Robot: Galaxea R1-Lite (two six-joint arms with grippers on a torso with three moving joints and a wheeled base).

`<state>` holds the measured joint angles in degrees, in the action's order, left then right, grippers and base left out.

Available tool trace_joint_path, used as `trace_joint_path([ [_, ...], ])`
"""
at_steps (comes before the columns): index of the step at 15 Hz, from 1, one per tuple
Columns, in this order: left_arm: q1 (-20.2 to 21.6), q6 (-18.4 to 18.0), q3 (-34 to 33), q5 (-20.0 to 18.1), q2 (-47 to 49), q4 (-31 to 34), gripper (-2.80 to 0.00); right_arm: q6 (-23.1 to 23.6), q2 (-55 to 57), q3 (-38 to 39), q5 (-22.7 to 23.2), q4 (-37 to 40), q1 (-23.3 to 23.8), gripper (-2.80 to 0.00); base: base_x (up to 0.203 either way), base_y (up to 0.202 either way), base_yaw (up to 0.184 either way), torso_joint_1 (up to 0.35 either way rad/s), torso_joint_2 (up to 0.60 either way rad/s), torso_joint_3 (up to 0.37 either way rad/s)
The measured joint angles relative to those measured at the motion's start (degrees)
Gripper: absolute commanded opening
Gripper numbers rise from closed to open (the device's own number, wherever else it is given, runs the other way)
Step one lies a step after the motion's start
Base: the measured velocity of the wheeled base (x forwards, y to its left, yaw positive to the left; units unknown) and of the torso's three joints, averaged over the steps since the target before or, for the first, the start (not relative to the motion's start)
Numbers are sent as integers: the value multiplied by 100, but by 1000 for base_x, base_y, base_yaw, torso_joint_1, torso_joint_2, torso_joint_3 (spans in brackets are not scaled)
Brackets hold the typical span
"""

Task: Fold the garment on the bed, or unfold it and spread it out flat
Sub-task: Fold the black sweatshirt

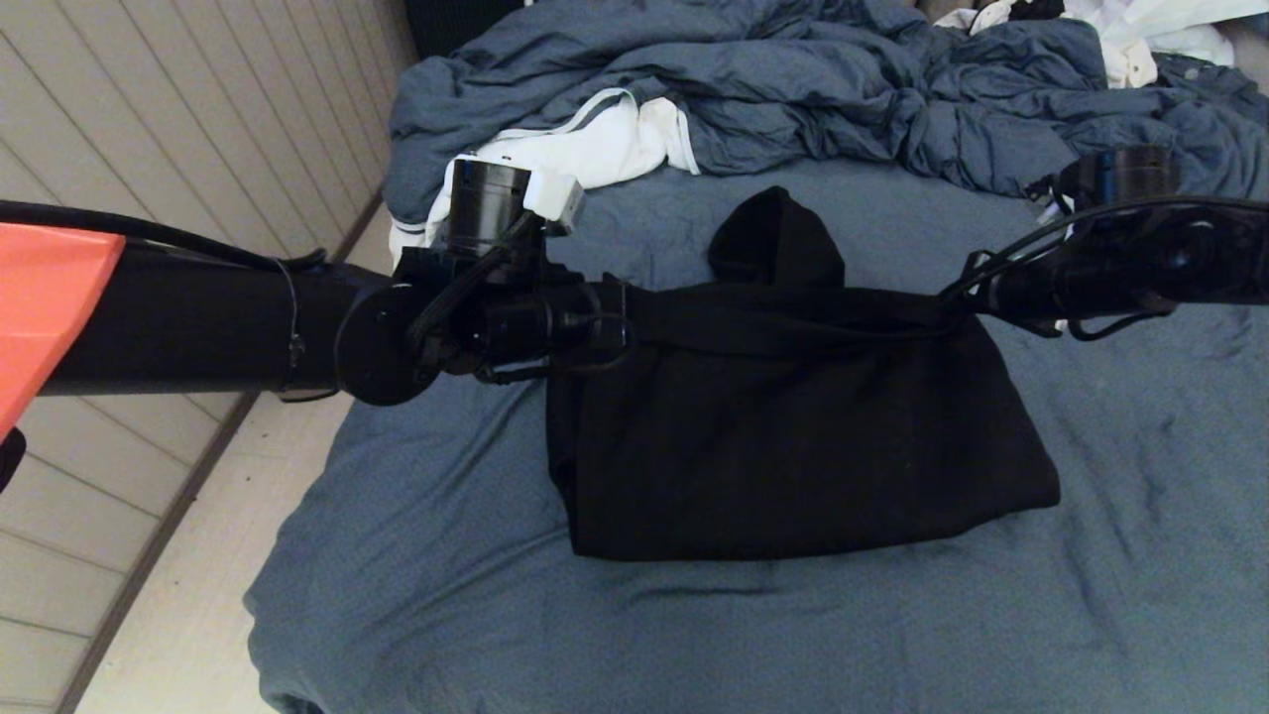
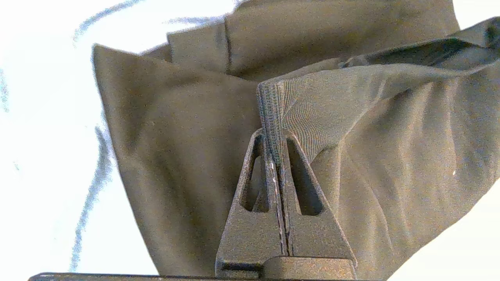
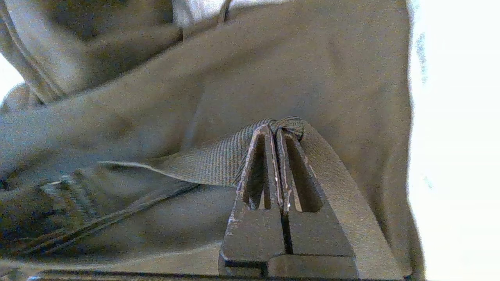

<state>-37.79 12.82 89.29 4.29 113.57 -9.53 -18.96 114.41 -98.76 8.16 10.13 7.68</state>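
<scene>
Black soft-fabric zip hoodie [image 1: 793, 436] hangs stretched over the blue-grey sheeted bed [image 1: 1091, 595], its ribbed hem clamped by left gripper [image 2: 275, 134] and right gripper [image 3: 278, 130].

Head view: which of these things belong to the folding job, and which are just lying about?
In the job: hoodie, bed, left gripper and right gripper, both shut on the hoodie's ribbed hem.
Lying about: white cloth, duvet.
</scene>
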Motion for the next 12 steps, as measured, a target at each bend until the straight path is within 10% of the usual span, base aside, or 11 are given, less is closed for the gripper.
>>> trace_joint_path([
  [12, 447, -17, 1729, -60, 904, 626, -280, 173, 718, -1342, -610, 149, 39, -280, 0, 0, 0, 0, 0, 0],
])
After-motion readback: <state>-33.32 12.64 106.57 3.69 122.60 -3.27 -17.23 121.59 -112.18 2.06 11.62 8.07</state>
